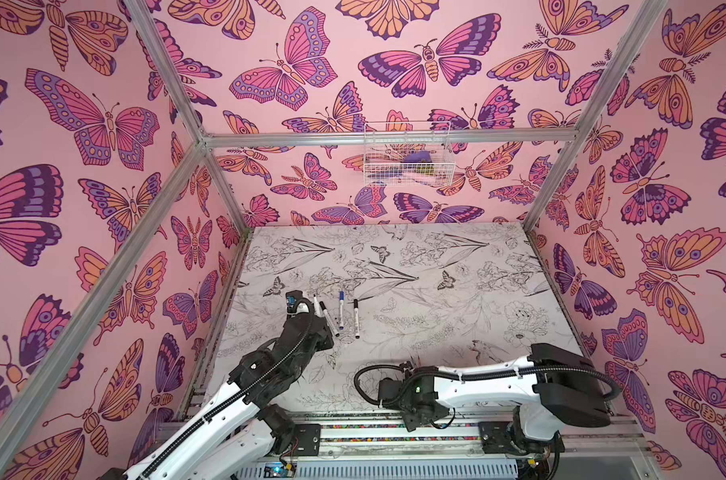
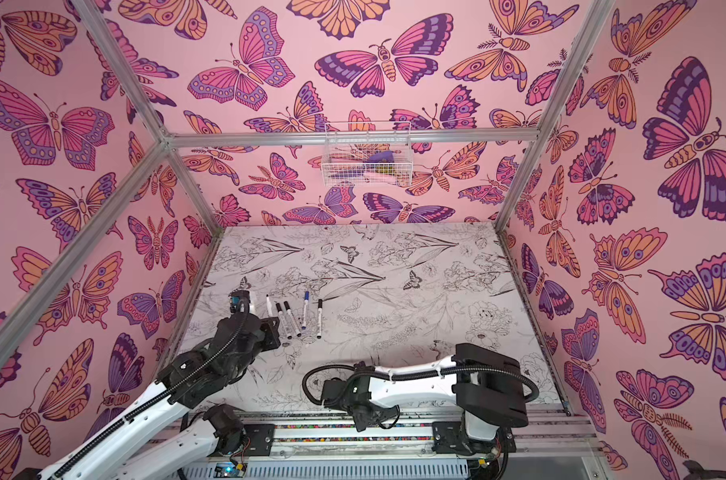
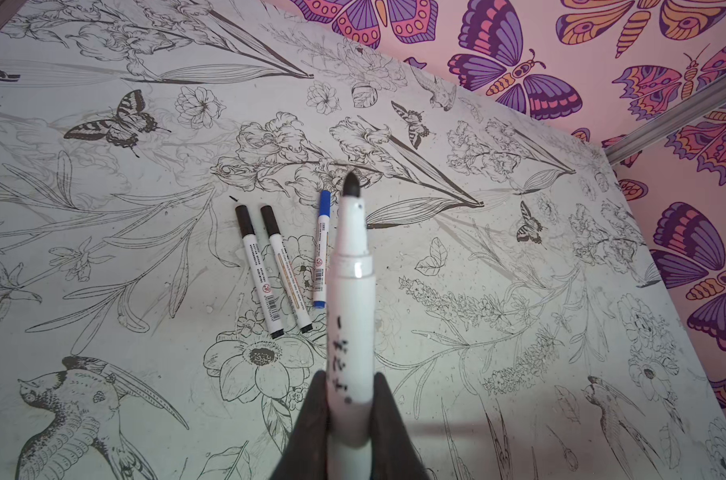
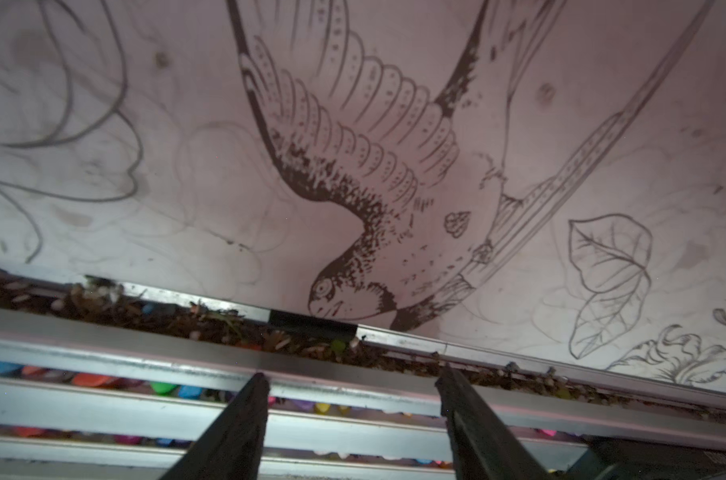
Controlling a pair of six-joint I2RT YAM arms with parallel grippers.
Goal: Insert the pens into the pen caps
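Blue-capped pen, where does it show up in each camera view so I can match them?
In a top view: blue-capped pen lies on the table, left of centre.
In a top view: same place.
Left wrist: mid-picture, beside the held pen.
Right wrist: not in it.
Landmark: neighbouring black-capped pen.

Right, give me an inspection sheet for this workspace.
Surface: floral-print table, faintly smudged.
Job's things: three black-capped pens and one blue-capped pen lying together; uncapped pen held; no loose cap seen.
Clutter: crumbs and coloured bits in the front rail.
Grippers: left gripper shut on uncapped pen; right gripper open, empty.
Cables: black conduit looped beside right arm.
Surroundings: butterfly walls, wire basket on back wall.
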